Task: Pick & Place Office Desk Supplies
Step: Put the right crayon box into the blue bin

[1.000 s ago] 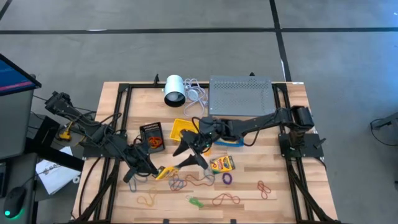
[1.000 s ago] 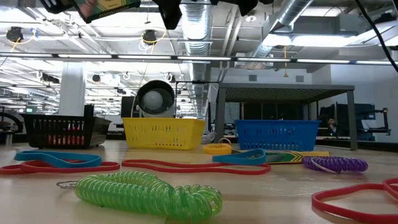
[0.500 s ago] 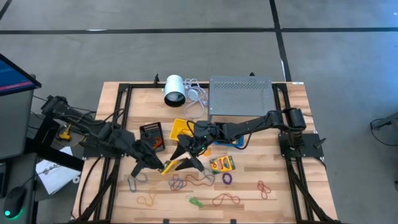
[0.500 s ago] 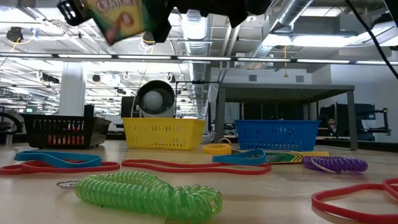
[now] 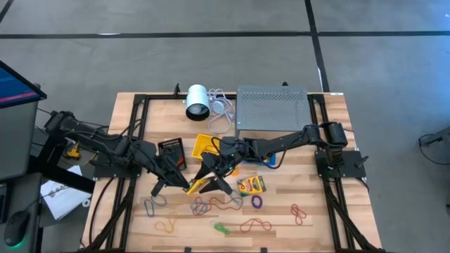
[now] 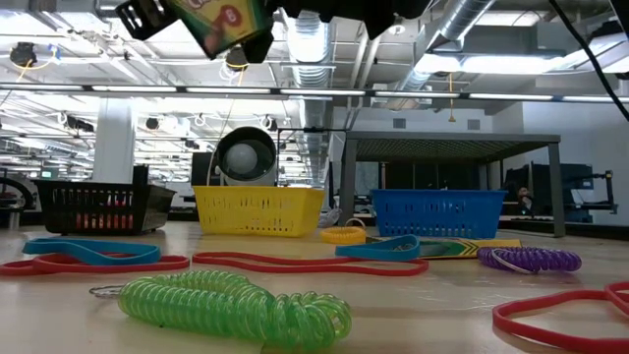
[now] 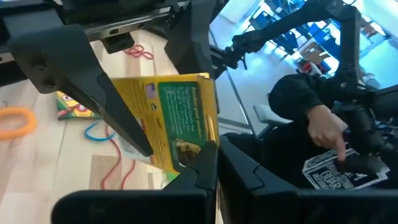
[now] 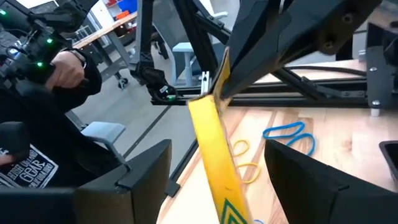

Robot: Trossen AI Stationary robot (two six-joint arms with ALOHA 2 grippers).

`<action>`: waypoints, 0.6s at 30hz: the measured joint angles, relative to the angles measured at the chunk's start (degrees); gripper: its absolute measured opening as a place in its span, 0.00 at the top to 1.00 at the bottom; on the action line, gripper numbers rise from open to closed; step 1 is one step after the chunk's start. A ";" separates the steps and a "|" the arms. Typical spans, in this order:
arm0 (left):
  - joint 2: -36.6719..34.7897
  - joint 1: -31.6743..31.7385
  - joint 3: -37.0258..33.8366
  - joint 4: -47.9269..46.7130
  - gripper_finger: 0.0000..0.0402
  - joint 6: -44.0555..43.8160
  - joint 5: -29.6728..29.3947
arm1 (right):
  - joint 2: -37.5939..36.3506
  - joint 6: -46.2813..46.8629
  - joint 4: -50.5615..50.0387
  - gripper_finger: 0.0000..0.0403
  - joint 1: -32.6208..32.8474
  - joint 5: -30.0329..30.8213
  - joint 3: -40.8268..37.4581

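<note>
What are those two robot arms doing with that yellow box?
The left end effector is holding a yellow-and-green crayon box up in the air above the table. The right end effector sits open right next to it, fingers on either side of the box. Another crayon box and coloured rubber bands lie below.

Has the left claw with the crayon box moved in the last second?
Yes. The left claw carried the crayon box sideways over the table, toward the yellow tray.

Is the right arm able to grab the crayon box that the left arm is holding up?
Probably yes: the right gripper is open, its fingers on both sides of the crayon box held by the left gripper, nothing between.
</note>
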 joint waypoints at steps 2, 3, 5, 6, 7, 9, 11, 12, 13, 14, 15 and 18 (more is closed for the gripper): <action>0.00 0.11 0.00 0.22 1.00 0.00 0.35 | 0.00 0.00 -0.24 0.40 0.02 0.09 0.00; 0.00 0.11 0.00 0.24 1.00 0.02 0.33 | 0.00 -0.07 -0.20 0.42 0.02 0.09 0.00; 0.00 0.11 0.00 0.29 1.00 0.12 0.35 | 0.00 -0.37 -0.12 0.48 0.02 0.11 0.00; 0.00 0.11 0.00 0.29 1.00 0.13 0.35 | 0.00 -0.50 -0.15 0.52 -0.01 0.11 0.00; 0.00 0.11 0.00 0.29 1.00 0.14 0.35 | 0.00 -0.60 -0.17 0.57 -0.02 0.10 0.00; 0.00 0.11 0.00 0.31 1.00 0.16 0.35 | 0.00 -0.63 -0.13 0.68 0.00 -0.10 0.00; 0.00 0.11 0.00 0.31 1.00 0.17 0.35 | 0.00 -1.29 -0.17 0.81 0.02 -0.19 0.00; 0.00 0.11 0.00 0.31 1.00 0.15 0.35 | 0.00 -1.97 -0.16 0.88 0.02 -0.27 0.00; -0.02 0.11 0.00 0.31 1.00 0.15 0.41 | 0.00 -2.67 -0.15 0.93 0.03 -0.55 0.00; -0.02 0.11 0.00 0.31 1.00 0.14 0.46 | 0.00 -3.34 -0.13 0.94 0.07 -0.63 0.00; -0.02 0.11 0.00 0.31 1.00 0.13 0.45 | 0.00 -3.35 -0.08 0.94 0.12 -0.77 0.00; -0.02 0.11 0.01 0.35 1.00 0.09 0.45 | 0.00 -1.67 -0.02 0.92 0.11 -1.27 0.00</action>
